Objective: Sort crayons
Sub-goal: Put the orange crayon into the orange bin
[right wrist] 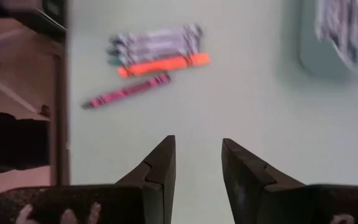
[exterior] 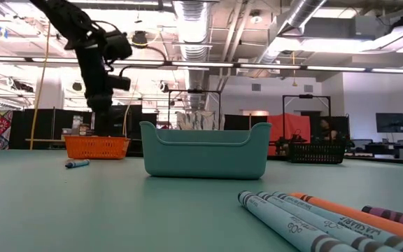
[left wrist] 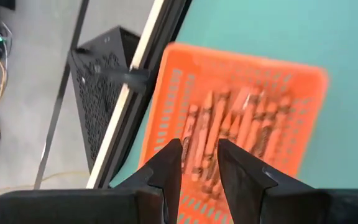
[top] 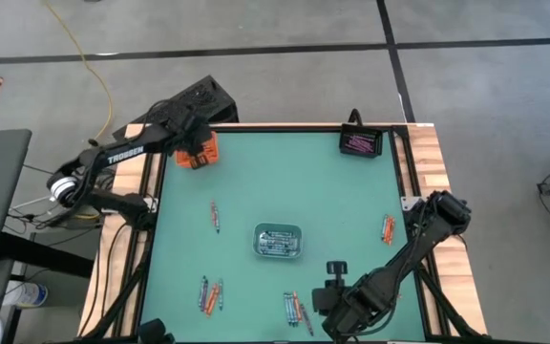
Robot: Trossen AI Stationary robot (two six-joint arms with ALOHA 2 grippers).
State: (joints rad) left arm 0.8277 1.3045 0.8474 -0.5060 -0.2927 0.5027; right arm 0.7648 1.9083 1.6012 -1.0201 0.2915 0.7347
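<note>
The left claw (top: 197, 145) hangs over the orange tray (top: 201, 153) at the table's (top: 332, 191) far left corner. Its fingers (left wrist: 169, 168) stand narrowly apart with nothing between them. The orange crayons in the tray (left wrist: 229, 134) lie side by side along the tray's length; they are blurred, so their number cannot be told.

Near the left edge, a pair of crayons (top: 215, 216) lies with its long axis running toward the far edge. A second cluster (top: 210, 294) sits by the near left corner, pointing the same way.

At mid-table the teal tray (top: 278, 241) holds grey-blue crayons (top: 277, 245) lying across it.

By the near edge, a mixed group (top: 295, 309) of grey-blue, orange and purple-pink crayons lies roughly parallel, the pink one slightly angled. The right claw (top: 332, 304) hovers just beside it, moderately open and empty.

The black tray (top: 360, 142) at the far right corner holds purple-pink crayons (top: 358, 143). An orange pair (top: 388, 229) lies near the right edge, pointing toward the far edge.
</note>
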